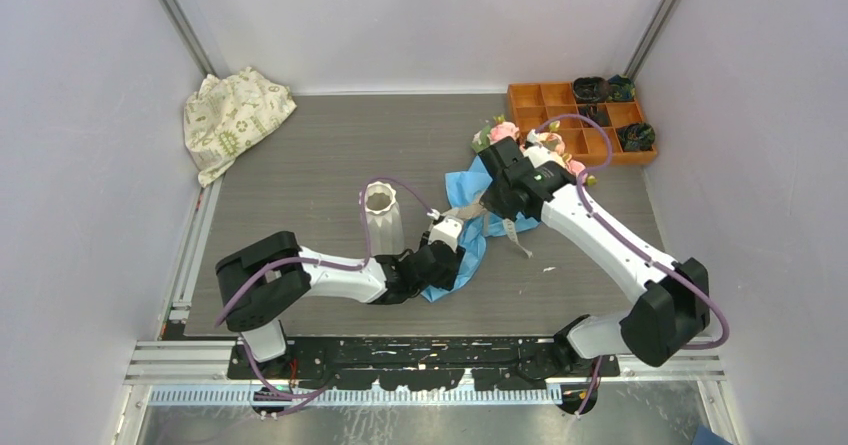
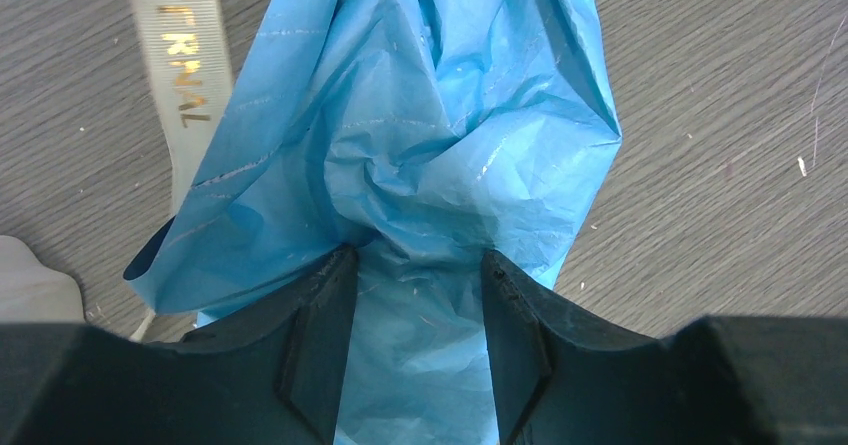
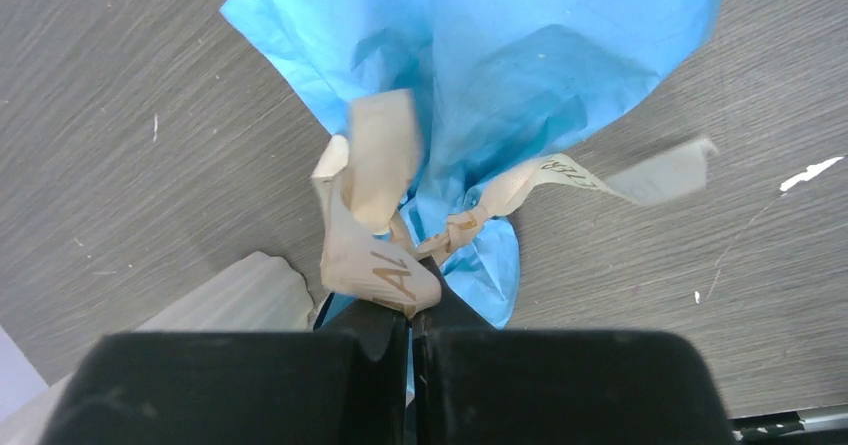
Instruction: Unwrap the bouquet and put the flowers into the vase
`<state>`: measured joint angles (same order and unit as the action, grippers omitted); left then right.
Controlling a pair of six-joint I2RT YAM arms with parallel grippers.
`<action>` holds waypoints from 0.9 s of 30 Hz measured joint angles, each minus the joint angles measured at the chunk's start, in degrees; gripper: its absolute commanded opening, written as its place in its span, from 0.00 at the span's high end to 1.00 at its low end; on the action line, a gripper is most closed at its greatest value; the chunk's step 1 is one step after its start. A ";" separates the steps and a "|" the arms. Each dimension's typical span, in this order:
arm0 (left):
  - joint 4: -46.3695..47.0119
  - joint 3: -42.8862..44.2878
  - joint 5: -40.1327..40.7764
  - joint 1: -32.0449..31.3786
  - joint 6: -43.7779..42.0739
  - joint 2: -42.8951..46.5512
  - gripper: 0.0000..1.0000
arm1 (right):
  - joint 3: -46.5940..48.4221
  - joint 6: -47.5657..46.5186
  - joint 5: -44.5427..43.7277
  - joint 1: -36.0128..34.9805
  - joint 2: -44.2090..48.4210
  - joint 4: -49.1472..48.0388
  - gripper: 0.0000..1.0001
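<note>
Step in hand: untying; the bouquet of pink and peach roses in crinkled blue wrapping paper (image 1: pixel 470 227) lies on the grey table (image 1: pixel 300 175), about the middle, with its blooms (image 1: pixel 505 131) toward the far right and its paper tail toward the near left.
Left gripper (image 2: pixel 418 295): the two black fingers are pinching the gathered lower end of the blue paper; it seems to serve as an anchor.
Right gripper (image 3: pixel 410 310): fingers pressed together on a loop of the beige printed ribbon (image 3: pixel 385 255), just beside the knot around the paper neck.
Next move, as I judge: the right arm must pull the ribbon away from the knot while the left one holds the paper firm; if the knot does not slip, the whole bouquet may drag.
White ribbed ceramic vase (image 1: pixel 381 215): upright, just left of the bouquet, mouth open, no flowers in it.
Orange compartment tray (image 1: pixel 548 94): far right corner; dark small bundles are in four middle and right compartments, the others look bare.
Cream patterned cloth (image 1: pixel 232 115): far left corner, well apart.
</note>
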<state>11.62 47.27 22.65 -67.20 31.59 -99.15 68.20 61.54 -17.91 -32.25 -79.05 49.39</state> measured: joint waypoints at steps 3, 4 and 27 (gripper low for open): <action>-0.02 0.42 -0.09 0.00 0.00 -0.39 0.50 | 0.83 -0.50 -0.79 0.04 1.99 1.53 0.99; -0.02 0.48 -0.15 0.00 0.00 -0.46 0.50 | 1.16 -0.90 -1.07 0.13 2.34 2.34 0.99; -1.14 3.80 -0.90 0.00 0.09 -2.97 0.51 | 42.05 -14.49 -29.64 1.64 19.98 19.10 0.99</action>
<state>10.48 51.07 21.76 -67.20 31.68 -102.13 110.26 47.05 -47.55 -30.61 -59.07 68.49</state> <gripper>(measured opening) 0.494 0.054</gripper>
